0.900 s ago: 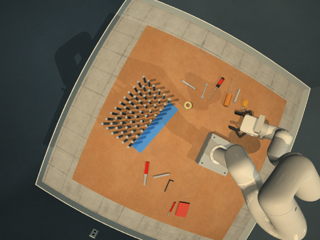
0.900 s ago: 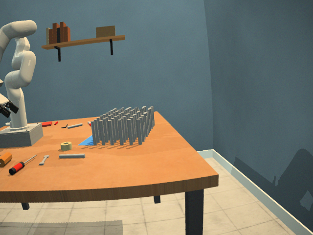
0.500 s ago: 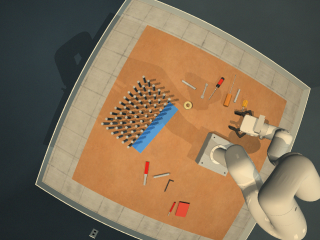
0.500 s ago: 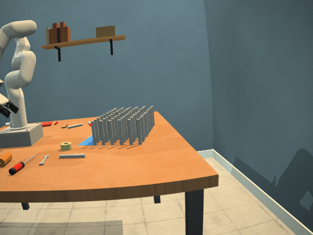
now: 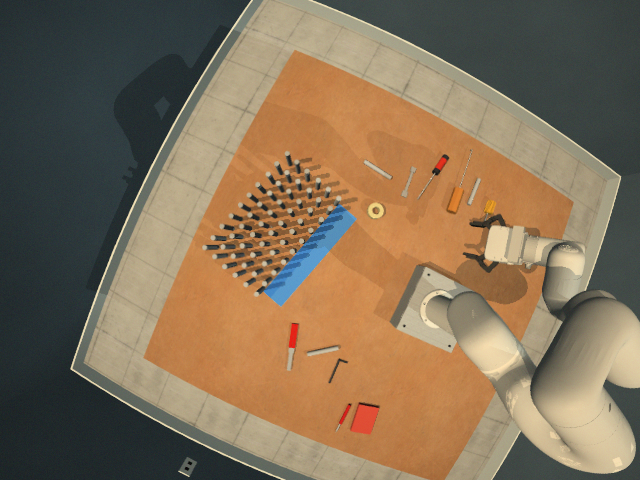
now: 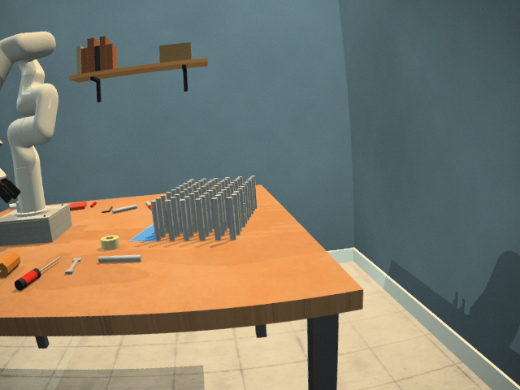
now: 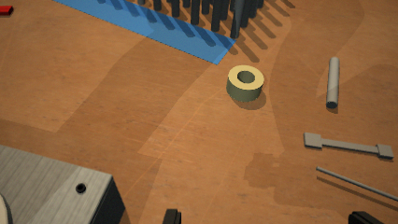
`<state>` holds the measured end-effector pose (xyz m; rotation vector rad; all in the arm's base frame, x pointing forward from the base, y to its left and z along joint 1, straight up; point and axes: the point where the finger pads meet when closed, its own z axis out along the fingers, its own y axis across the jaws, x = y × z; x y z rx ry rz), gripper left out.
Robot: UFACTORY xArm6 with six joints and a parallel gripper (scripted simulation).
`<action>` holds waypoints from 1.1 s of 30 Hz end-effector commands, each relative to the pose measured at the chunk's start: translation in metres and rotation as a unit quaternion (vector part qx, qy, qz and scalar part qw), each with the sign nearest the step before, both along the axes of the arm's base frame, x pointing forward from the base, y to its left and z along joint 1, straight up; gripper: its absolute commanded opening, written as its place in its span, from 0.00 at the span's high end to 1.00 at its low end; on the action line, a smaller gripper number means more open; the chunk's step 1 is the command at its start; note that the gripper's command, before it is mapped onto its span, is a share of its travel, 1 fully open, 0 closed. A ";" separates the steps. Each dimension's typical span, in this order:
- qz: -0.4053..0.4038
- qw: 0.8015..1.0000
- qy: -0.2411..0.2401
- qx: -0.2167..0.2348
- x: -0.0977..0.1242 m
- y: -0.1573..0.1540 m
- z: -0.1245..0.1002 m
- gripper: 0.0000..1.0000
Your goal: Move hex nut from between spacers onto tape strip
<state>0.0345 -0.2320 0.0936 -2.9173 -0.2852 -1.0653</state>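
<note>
Nothing is done yet — the hand [image 5: 474, 239] hangs spread and empty near the hook pick [image 5: 455, 198]. The hex nut is hidden somewhere among the spacers [image 5: 276, 222]; the blue tape strip [image 5: 310, 255] beside them carries no nut.

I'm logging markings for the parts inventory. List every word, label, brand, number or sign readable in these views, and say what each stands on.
None: no readable text in any view.
The books and box on the wall shelf show plain faces.
The screwdriver, hook pick, tape roll and red block carry no marks.
The arm's base shows bare metal.
</note>
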 end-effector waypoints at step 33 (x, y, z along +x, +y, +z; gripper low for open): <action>0.598 0.725 0.235 -0.248 0.017 -0.147 -0.028 0.00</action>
